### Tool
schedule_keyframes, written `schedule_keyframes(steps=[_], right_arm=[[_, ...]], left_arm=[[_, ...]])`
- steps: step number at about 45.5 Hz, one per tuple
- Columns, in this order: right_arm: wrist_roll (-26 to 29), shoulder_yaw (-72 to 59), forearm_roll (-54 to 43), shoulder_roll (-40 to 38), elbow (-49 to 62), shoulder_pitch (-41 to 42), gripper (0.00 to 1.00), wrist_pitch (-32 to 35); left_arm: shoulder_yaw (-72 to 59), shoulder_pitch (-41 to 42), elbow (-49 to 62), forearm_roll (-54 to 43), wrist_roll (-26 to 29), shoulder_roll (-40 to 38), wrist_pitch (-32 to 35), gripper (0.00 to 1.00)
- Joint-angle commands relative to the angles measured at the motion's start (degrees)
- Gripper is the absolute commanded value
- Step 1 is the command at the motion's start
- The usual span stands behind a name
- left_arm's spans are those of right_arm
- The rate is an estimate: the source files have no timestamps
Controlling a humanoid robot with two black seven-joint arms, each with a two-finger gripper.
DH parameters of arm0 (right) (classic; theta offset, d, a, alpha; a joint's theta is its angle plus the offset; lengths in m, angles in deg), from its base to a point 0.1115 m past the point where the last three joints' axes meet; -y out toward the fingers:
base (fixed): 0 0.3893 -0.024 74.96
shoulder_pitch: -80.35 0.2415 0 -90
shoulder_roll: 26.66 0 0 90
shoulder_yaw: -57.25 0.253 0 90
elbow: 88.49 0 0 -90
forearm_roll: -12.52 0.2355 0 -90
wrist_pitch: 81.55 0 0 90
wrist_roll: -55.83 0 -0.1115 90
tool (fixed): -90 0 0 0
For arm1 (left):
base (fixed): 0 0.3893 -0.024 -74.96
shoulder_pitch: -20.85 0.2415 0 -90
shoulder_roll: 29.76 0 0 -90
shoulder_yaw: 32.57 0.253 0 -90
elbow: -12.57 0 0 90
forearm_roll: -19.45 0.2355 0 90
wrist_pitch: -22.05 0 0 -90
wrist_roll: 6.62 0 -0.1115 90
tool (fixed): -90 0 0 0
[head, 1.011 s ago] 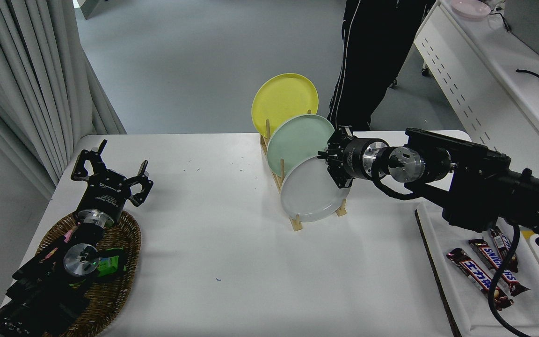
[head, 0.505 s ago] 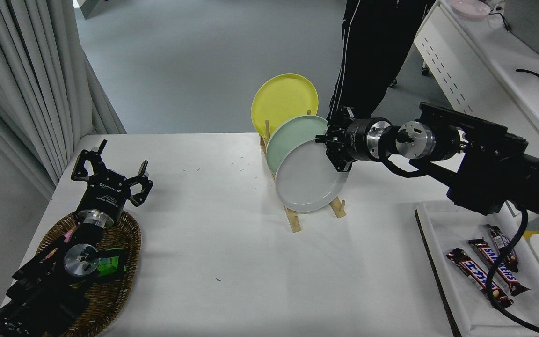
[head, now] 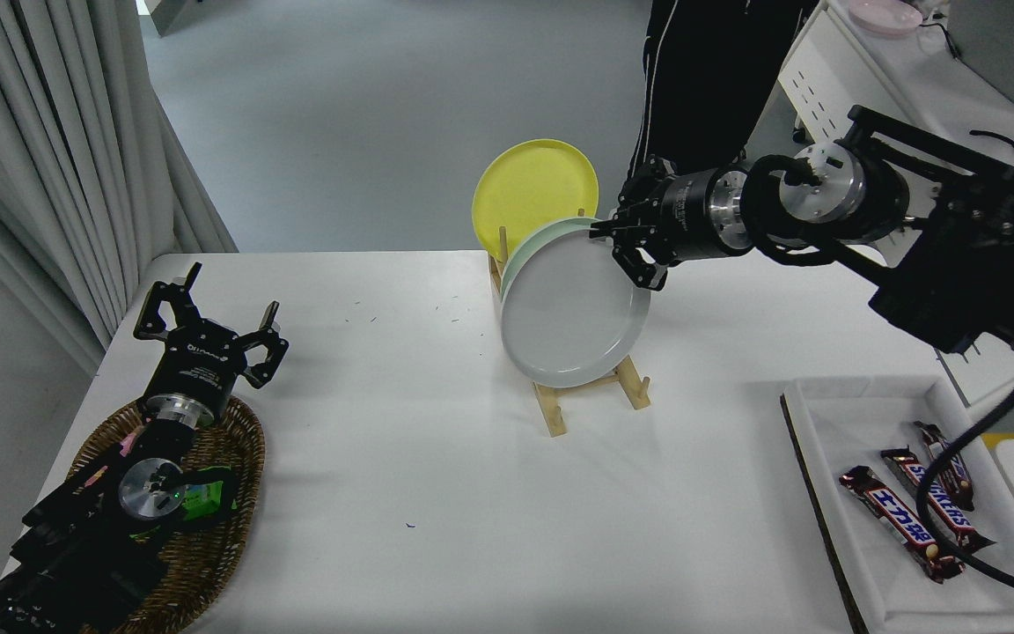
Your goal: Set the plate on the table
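Observation:
The light grey plate (head: 573, 315) hangs nearly upright above the front of the wooden rack (head: 591, 400), clear of its slots. My right gripper (head: 620, 248) is shut on the plate's upper right rim and holds it in the air over the white table (head: 401, 475). The grey plate hides most of the mint green plate (head: 518, 252), which stands in the rack with the yellow plate (head: 529, 194) behind it. My left gripper (head: 208, 328) is open and parked at the lower left, above a wicker basket (head: 208, 519).
A white tray (head: 833, 431) with chocolate bars (head: 907, 519) lies at the right front. A person in dark clothes (head: 701, 79) stands behind the table's far edge. A white perforated-panel desk (head: 921, 106) stands at the upper right.
My right gripper has lifted the grey plate up out of the rack's front slot and carried it a little to the left. The left arm has not moved.

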Motion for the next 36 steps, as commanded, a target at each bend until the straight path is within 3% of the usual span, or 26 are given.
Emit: schedule_keyframes(steps=[1, 14, 24, 36], right_arm=[[1.27, 1.04, 9.09, -0.45, -5.96, 3.17, 0.0, -10.27], [1.35, 0.6, 13.13, -0.45, -14.4, -1.84, 0.0, -20.83], [1.44, 1.57, 24.21, -0.45, -13.79, -8.16, 0.0, -20.83], [1.62, 11.32, 24.13, -0.27, -8.17, -24.33, 0.0, -20.83]], left_arm=[[0.0, 0.0, -0.01, 0.0, 0.0, 0.04, -0.01, 1.0], [0.0, 0.0, -0.01, 0.0, 0.0, 0.04, -0.01, 1.0], [0.0, 0.0, 0.08, 0.0, 0.0, 0.04, -0.01, 1.0], [0.0, 0.0, -0.01, 0.0, 0.0, 0.04, -0.01, 1.0]])
